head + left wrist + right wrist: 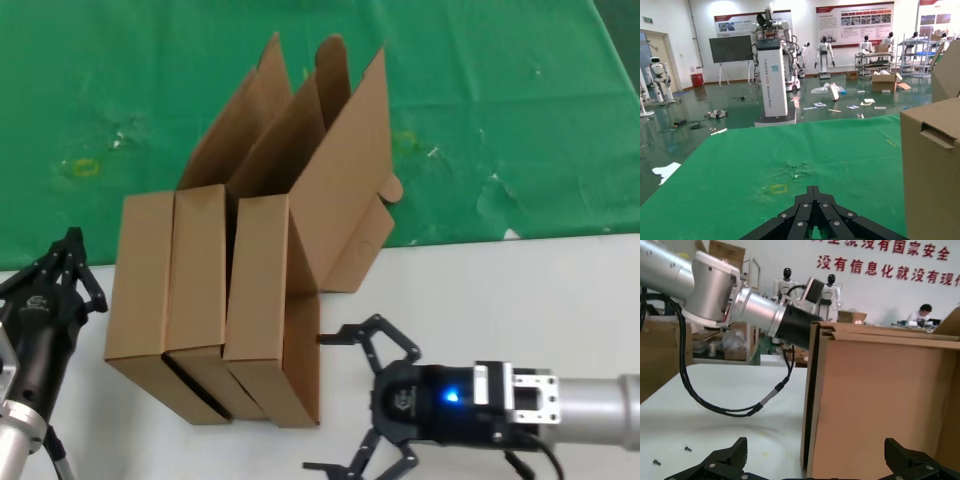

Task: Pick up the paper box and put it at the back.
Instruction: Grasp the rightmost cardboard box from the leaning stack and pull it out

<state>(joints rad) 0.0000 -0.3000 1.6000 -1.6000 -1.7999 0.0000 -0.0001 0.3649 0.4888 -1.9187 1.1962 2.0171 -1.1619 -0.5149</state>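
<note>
Three brown paper boxes stand on edge side by side with their lids open, straddling the border of the white table and the green cloth at the back (500, 100). The rightmost paper box (258, 290) is nearest my right gripper (318, 402), which is open, its fingers spread just right of the box's near lower corner. In the right wrist view the right gripper (815, 447) faces that box's broad open side, which lies just ahead of the open fingers. My left gripper (70, 245) is shut and empty, left of the boxes. The left gripper (813, 189) points over the green cloth (790, 150).
The other two boxes (195, 270) (140, 275) stand beside the rightmost one. The nearest box (932, 175) fills one side of the left wrist view. White tabletop (520, 300) lies right of the boxes. The left arm (715, 285) shows behind the boxes in the right wrist view.
</note>
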